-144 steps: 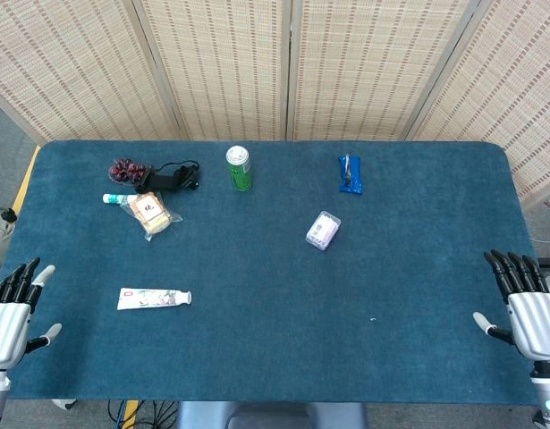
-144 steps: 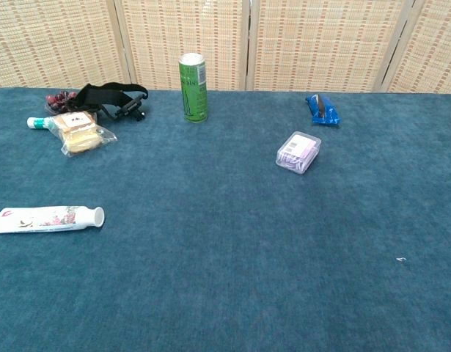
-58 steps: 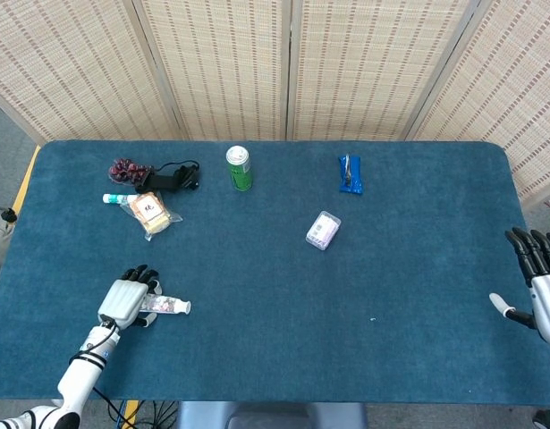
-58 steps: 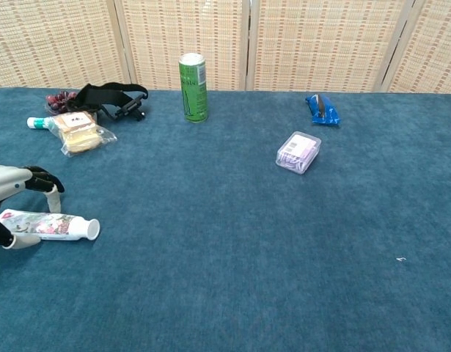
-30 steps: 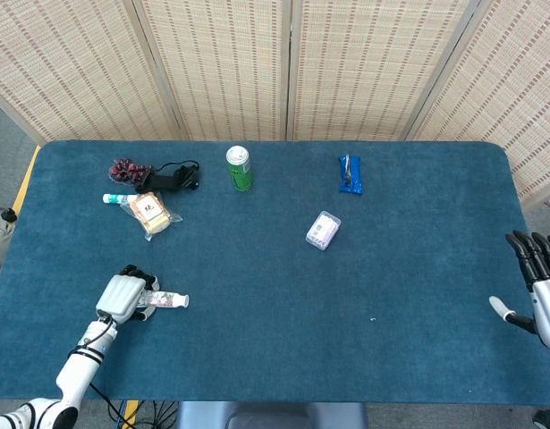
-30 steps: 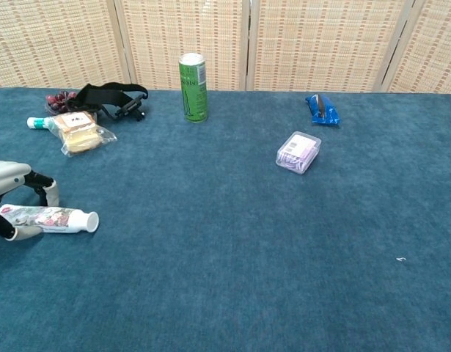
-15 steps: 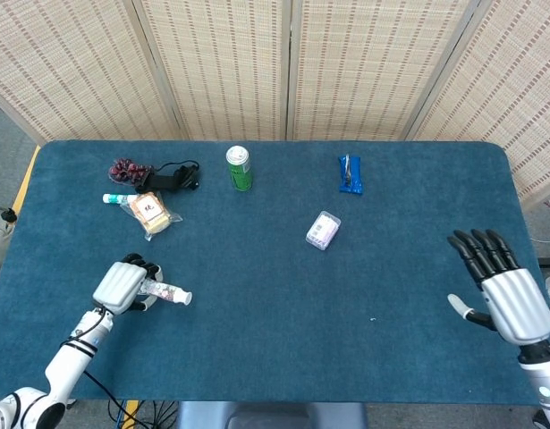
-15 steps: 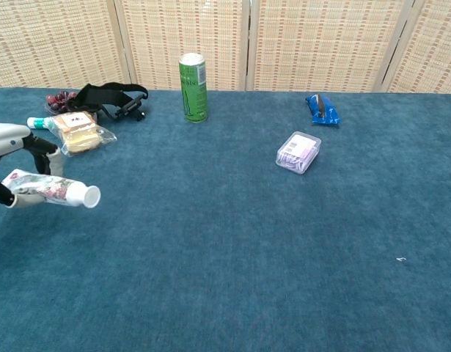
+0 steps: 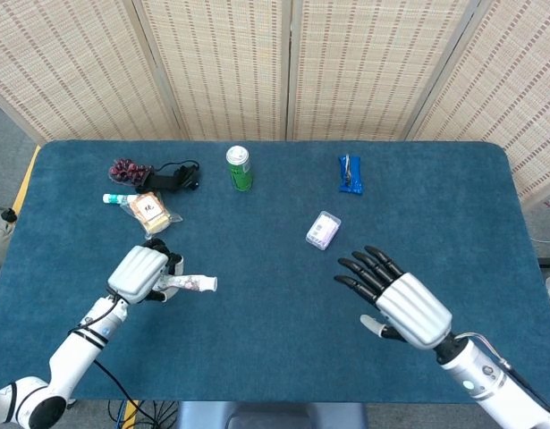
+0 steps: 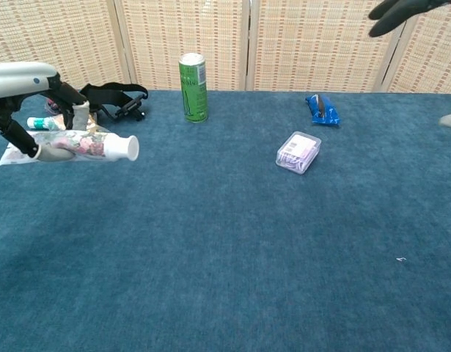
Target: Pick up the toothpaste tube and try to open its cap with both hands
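Note:
My left hand (image 9: 142, 273) (image 10: 31, 92) grips the white toothpaste tube (image 9: 190, 283) (image 10: 82, 146) and holds it above the table, lying level. Its white cap (image 9: 209, 285) (image 10: 128, 148) points right, toward the table's middle. My right hand (image 9: 398, 299) is open with fingers spread, hovering over the table right of centre, well apart from the tube. In the chest view only dark fingertips (image 10: 397, 12) at the top right and the pale thumb tip at the right edge show of that hand.
A green can (image 9: 239, 168) stands at the back centre. A blue wrapper (image 9: 350, 173) lies at the back right, a small clear box (image 9: 323, 230) in the middle. Grapes (image 9: 125, 167), a black strap (image 9: 173, 175), a small tube (image 9: 118, 198) and a bagged snack (image 9: 150, 212) crowd the back left.
My left hand took hold of the tube, lifted it off the cloth and carried it up and toward the centre. My right hand swung in from the right edge over the table.

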